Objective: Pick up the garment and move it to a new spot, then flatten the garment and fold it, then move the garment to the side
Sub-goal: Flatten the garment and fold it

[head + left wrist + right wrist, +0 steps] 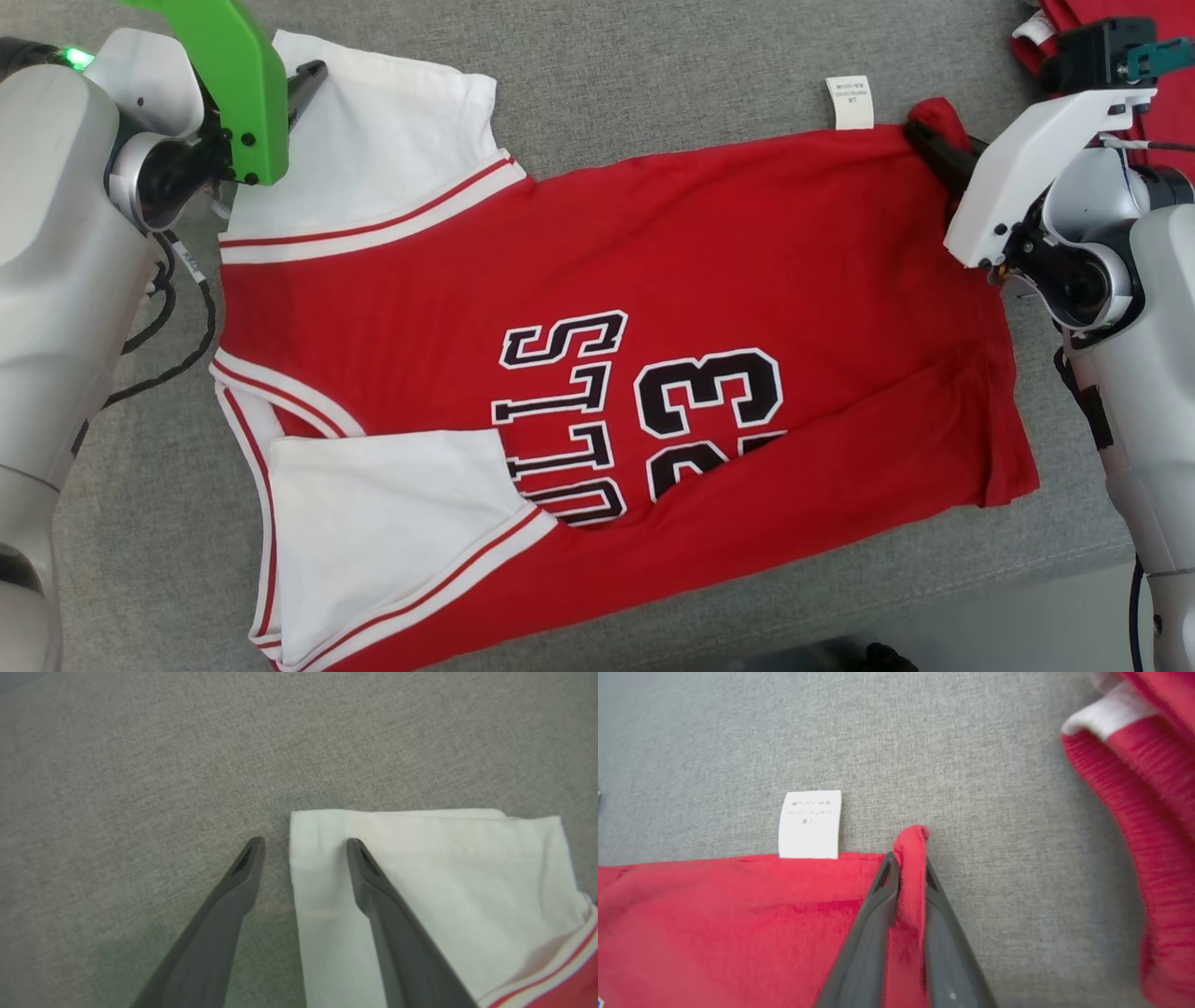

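Jersey (420, 308), red with white sleeves, sits pinched in right pincer (909, 862), left pincer (304, 843) agape.

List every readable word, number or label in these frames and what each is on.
"ULLS": black letters on the red and white basketball jersey, start covered by its white sleeve.
"23": black number beside them.
Print on the small white fabric tag at the jersey's edge: too blurred.

jersey (597, 243) — soft matt cloth | surface (653, 65) — coarse grey woven fabric
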